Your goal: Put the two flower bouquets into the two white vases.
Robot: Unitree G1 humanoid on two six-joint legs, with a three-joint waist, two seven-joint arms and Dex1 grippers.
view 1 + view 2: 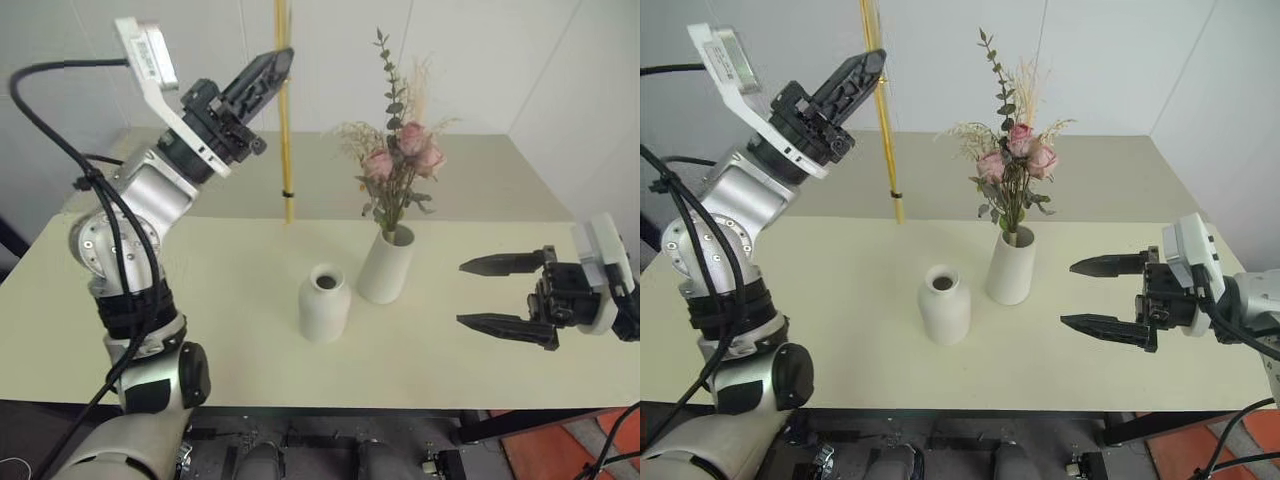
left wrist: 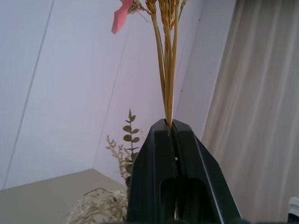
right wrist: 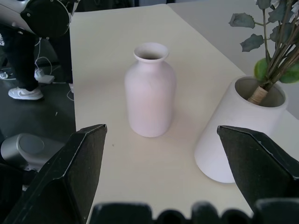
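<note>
At upper left, the left gripper (image 1: 281, 58) was clamped on the yellow-stalked bundle (image 1: 286, 150), which hung upright above the table (image 1: 200, 300). The rose bouquet (image 1: 400, 160) stood in the tall vase (image 1: 387, 265) at centre, the short vase (image 1: 324, 302) beside it. At right, the right gripper (image 1: 485, 293) was spread wide, holding nothing.

Two white vases: tall tapered vase (image 1: 388, 264), short narrow-necked vase (image 1: 324, 301). Two bouquets: pink rose bunch (image 1: 399, 160), thin yellow-stalked bundle (image 1: 284, 120). One table (image 1: 240, 320). Two tools: left tool (image 1: 275, 68), right tool (image 1: 492, 294).
</note>
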